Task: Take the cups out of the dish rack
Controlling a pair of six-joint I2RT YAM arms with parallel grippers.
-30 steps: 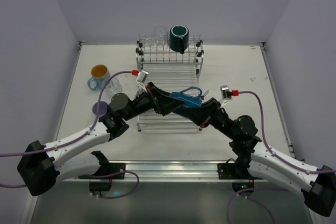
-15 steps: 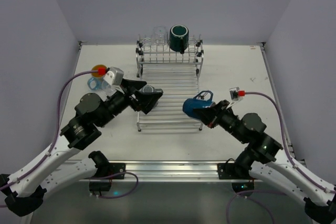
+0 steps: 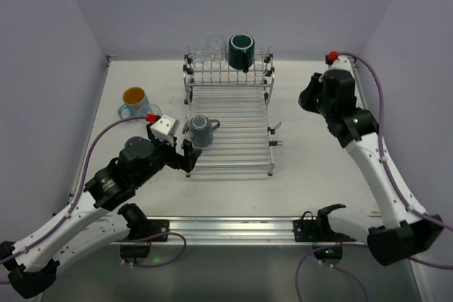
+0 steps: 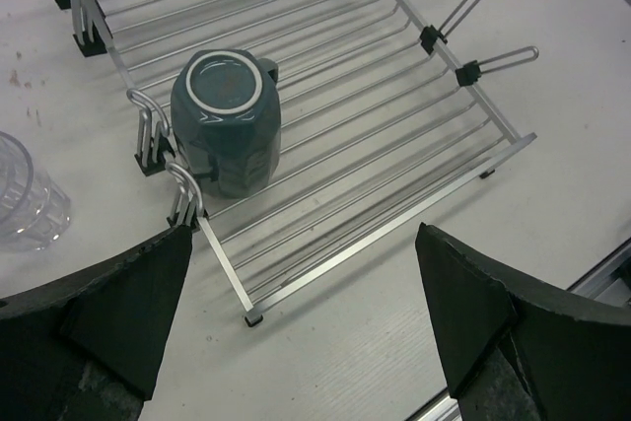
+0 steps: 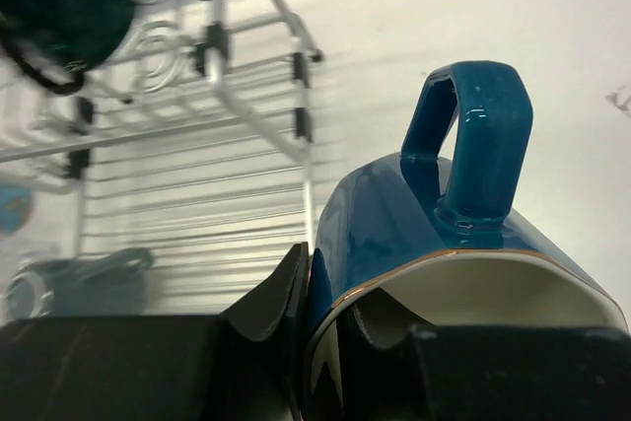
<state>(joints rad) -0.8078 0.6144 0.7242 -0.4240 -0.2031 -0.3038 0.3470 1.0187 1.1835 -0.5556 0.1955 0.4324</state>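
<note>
White table [image 3: 304, 157] — dish rack [image 3: 241, 124], orange-lined mug [image 3: 134, 99], seemingly a tumbler [image 4: 25, 194].

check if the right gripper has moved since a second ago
Yes. The right gripper, shut on the blue mug, swung from the front right corner of the dish rack rightward and back, now beside its rear tier.

Left arm [image 3: 85, 217], lower left of the overhead frame: white tapered link shells, black cylindrical joint housings, a white boxy wrist camera [image 3: 163, 125] with a red plug, and a lilac cable [image 3: 92, 160] running from that plug along the links. Right arm [image 3: 382, 175], right side of the same frame: matching white shells and black joints, a red plug at its upper end, and a second lilac cable [image 3: 380, 104]. Fingers [image 4: 123, 317], lower corners of the left wrist frame: matte black, wedge-shaped, faintly grainy surface.
</note>
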